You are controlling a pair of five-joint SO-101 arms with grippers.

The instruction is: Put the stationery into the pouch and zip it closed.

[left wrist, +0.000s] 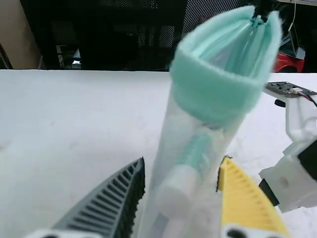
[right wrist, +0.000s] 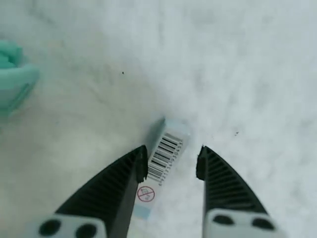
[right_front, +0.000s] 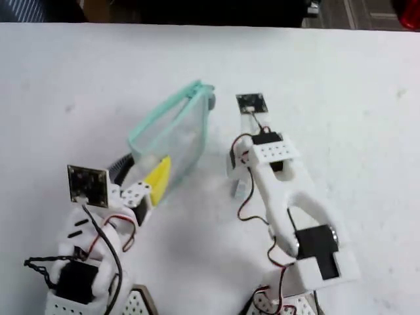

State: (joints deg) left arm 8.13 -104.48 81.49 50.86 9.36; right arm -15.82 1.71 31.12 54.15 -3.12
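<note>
The left pincer (left wrist: 183, 161) is pinching the pouch (left wrist: 208, 99) near its lower end, with the grey finger (left wrist: 116, 201) on one side and the yellow finger (left wrist: 247, 203) on the other, both pressed against the clear wall. The pouch is held up off the table (right_front: 328, 79), tilted, with its teal rim uppermost. From the high view it leans away from the left arm toward the middle of the table. Through the clear wall a white tube (left wrist: 181, 186) with a teal part above it shows inside the pouch, sitting low between the two fingers.

The right pincer (right wrist: 171, 163) is spread, pointing down at the table just beside the pouch. A small white bar (right wrist: 168, 144) with a barcode label lies flat on the table between its two black fingers. The bar is close against one finger (right wrist: 124, 178), apart from the other, and its far end reaches past both tips. Whether that finger actually touches the bar I cannot tell. A teal corner of the pouch shows near the edge of the right wrist view, well apart from the bar.
</note>
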